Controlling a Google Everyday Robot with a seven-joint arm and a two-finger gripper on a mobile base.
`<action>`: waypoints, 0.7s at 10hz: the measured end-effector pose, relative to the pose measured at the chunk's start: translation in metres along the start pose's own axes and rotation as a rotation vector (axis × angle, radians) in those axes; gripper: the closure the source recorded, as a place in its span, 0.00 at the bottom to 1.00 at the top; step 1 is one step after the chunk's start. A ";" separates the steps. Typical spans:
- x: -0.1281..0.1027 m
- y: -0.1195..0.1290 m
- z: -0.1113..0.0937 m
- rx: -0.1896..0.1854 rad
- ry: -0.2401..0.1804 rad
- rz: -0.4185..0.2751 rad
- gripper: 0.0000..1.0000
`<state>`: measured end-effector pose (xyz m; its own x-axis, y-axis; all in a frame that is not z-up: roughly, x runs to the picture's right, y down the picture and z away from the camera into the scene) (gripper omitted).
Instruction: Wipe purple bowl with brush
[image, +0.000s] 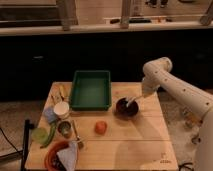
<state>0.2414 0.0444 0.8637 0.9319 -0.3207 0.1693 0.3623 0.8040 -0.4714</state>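
Observation:
The small dark purple bowl (125, 107) sits on the wooden table (130, 142), right of the green tray (91, 90). A thin pale brush (131, 101) slants from the bowl's inside up to the right. My gripper (141, 94) is at the end of the white arm, just above and right of the bowl, holding the brush's upper end. The brush's head rests inside the bowl.
A small red-orange ball (101, 127) lies in front of the tray. At the left are a white cup (61, 110), a metal cup (65, 129), green items (44, 135) and a red-orange dish (60, 156) holding a cloth. The table's right edge is near the arm.

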 end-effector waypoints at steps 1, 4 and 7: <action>-0.016 -0.008 0.002 0.002 -0.007 -0.035 1.00; -0.040 -0.003 0.005 -0.007 -0.026 -0.135 1.00; -0.029 0.021 0.003 -0.024 -0.033 -0.118 1.00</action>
<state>0.2218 0.0727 0.8516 0.8832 -0.3952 0.2526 0.4690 0.7496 -0.4671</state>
